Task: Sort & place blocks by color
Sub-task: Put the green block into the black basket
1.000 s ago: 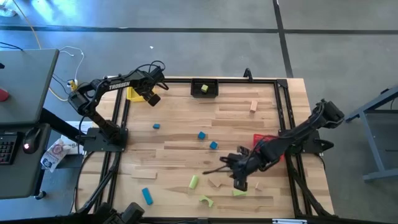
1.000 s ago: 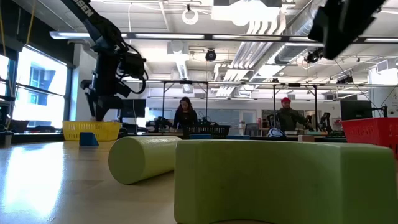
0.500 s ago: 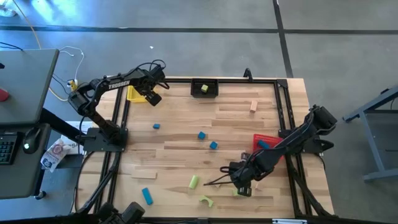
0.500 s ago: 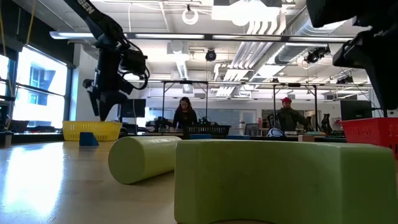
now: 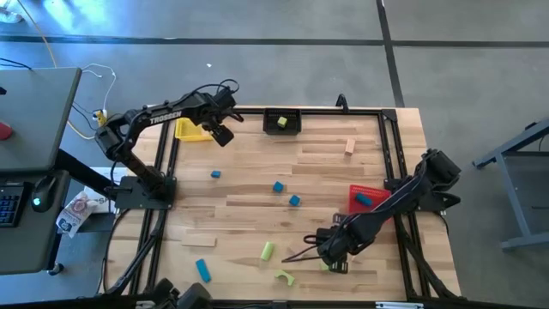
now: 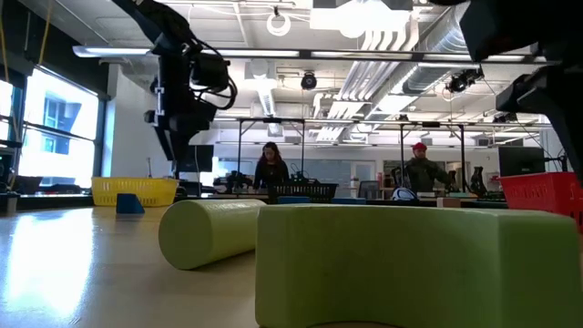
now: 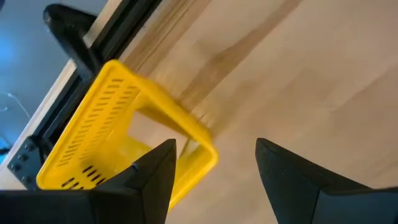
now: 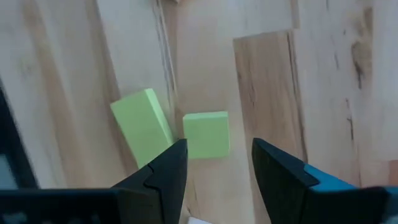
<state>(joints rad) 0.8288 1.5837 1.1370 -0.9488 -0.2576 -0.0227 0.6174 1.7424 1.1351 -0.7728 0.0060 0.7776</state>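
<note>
1. Two light green blocks (image 8: pixel 205 134) lie side by side on the desk (image 5: pixel 343 180), toward 5 o'clock.
2. Right gripper (image 8: pixel 214 163) hovers over them, fingers apart, empty.
3. Left gripper (image 7: pixel 214 167), apart and empty, hangs by the yellow bin (image 7: pixel 106 118) at 11 o'clock.

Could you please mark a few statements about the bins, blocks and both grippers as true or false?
1. The left gripper is open and empty beside the yellow slatted plastic bin. True.
2. The right gripper is shut on a blue block. False: it is open above two light green wooden blocks.
3. The red plastic bin holds a blue wooden block. True.
4. The black plastic bin is empty. False: a light green block lies in it.
</note>
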